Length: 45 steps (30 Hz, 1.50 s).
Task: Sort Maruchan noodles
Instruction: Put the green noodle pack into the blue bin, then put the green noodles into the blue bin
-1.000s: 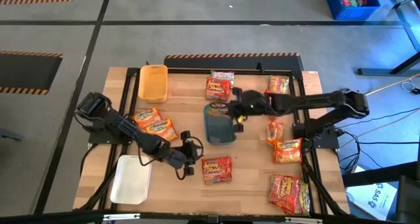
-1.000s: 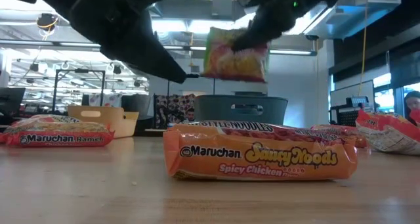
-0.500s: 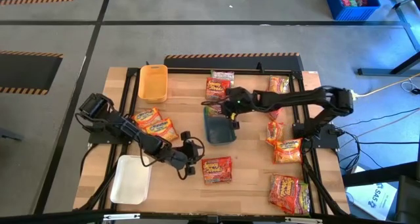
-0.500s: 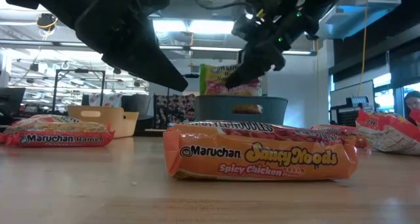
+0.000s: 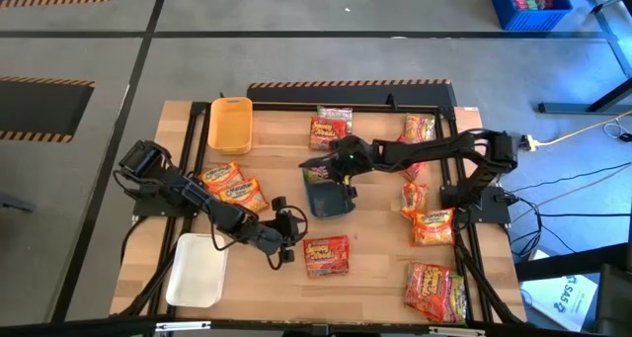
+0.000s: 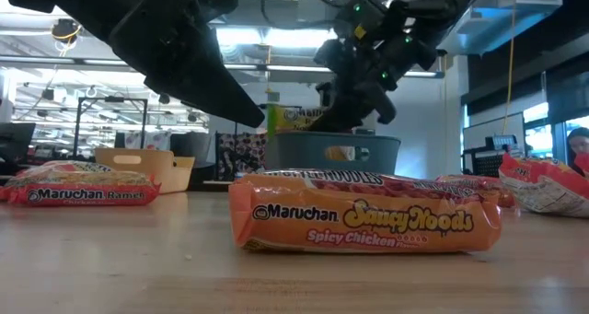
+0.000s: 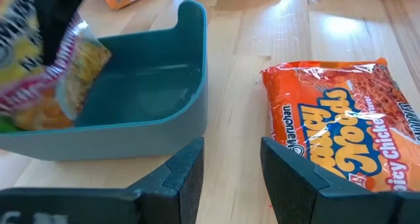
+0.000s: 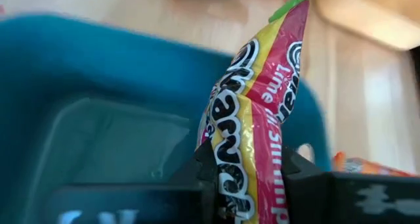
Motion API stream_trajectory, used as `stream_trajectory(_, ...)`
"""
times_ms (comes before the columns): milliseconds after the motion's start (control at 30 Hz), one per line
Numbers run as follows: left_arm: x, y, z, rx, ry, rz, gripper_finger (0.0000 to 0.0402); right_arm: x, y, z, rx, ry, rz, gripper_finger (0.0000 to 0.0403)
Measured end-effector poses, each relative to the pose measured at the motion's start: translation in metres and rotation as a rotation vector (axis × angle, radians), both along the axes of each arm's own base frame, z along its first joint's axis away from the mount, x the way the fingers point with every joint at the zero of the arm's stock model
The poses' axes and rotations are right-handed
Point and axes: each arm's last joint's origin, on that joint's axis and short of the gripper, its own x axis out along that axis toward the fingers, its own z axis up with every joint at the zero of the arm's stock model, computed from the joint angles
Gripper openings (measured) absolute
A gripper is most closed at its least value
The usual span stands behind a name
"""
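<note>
My right gripper is over the blue-grey tray at the table's middle, shut on a green-edged yellow-and-red Maruchan packet. In the left wrist view that packet dips inside the tray. My left gripper waits open near the table's middle. Its fingers point at the gap between the tray and an orange Saucy Noods packet that lies flat on the wood. Several more packets lie flat around the table. My right gripper pinches the packet between its two fingers, with the crinkled wrapper standing folded between them. It comes slanting down from the table's right. The packet hangs tilted past the fingertips, its lower end behind the tray's wall; whether it touches the floor is hidden.
A yellow tray sits at the far left and a white tray at the near left. Packets lie far of the blue-grey tray, at the left and down the right side. A black frame borders the table.
My right gripper has carried the green-edged packet toward the table's left and down. The packet hung above the blue-grey tray a second ago; now its lower part is sunk behind the tray's rim. The gripper has stayed shut on it. The left arm has kept still.
</note>
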Motion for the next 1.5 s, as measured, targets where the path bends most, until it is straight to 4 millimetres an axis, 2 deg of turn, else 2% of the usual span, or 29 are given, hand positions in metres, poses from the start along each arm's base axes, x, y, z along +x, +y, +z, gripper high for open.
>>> stream_trajectory(167, 0.0, 0.0, 0.0, -0.002, -0.003, 0.0, 0.0143, 0.003, -0.002, -0.013, -0.021, 0.044, -0.033, 0.0046)
stream_trajectory(467, 0.0, 0.0, 0.0, -0.002, -0.004, 0.0, 0.0143, 0.003, -0.003, -0.014, -0.042, 0.043, -0.058, 0.0048)
stream_trajectory(567, 0.0, 0.0, 0.0, -0.002, -0.004, 0.0, 0.0143, 0.003, -0.003, -0.014, -0.049, 0.044, -0.067, 0.0067)
stream_trajectory(733, 0.0, 0.0, 0.0, -0.002, -0.004, -0.001, 0.0143, 0.004, -0.004, -0.013, -0.067, 0.037, -0.088, 0.0127)
stream_trajectory(867, 0.0, 0.0, 0.0, -0.002, -0.003, -0.001, 0.0143, 0.002, -0.005, -0.004, -0.073, 0.012, -0.142, 0.0165)
stream_trajectory(1000, 0.0, 0.0, 0.0, -0.003, -0.004, -0.001, 0.0143, -0.002, -0.004, 0.005, -0.067, 0.001, -0.161, 0.0184)
stream_trajectory(1267, 0.001, 0.0, 0.001, -0.007, -0.013, -0.002, 0.0143, -0.006, -0.003, 0.011, -0.09, 0.007, -0.197, 0.0188)
stream_trajectory(1500, 0.001, 0.001, 0.001, -0.008, -0.013, 0.001, 0.0143, -0.025, 0.019, 0.046, -0.066, -0.015, -0.178, 0.0189)
